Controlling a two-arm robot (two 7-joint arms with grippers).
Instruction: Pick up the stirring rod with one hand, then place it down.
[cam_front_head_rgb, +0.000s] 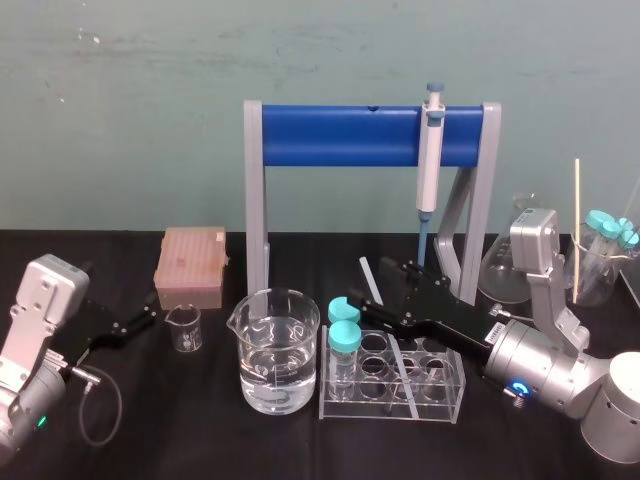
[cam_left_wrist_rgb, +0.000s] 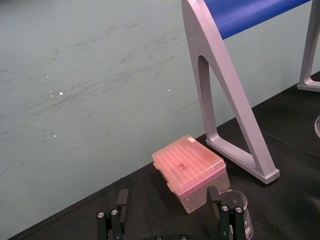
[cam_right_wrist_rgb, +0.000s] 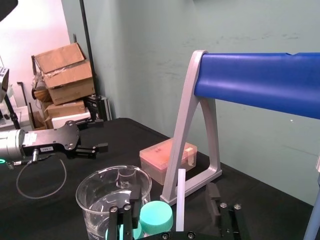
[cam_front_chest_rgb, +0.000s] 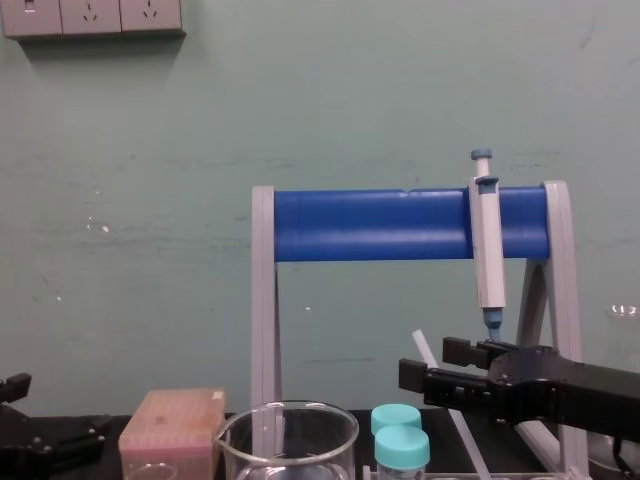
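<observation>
- Right hand (cam_right_wrist_rgb: 171, 200) hangs over the tube rack (cam_front_head_rgb: 440, 385), mid-bench, in front of the blue stand (cam_front_head_rgb: 340, 135).
- Its fingers are spread apart, gripping nothing.
- Stirring rod (cam_front_head_rgb: 370, 278) sits tilted between those fingers, touching neither. Its upper end points toward the stand and its lower part runs down over the rack.
- Left hand (cam_front_head_rgb: 140, 322) rests at the left of the bench (cam_front_head_rgb: 200, 420), near the small beaker (cam_front_head_rgb: 184, 328), with its fingers apart.
</observation>
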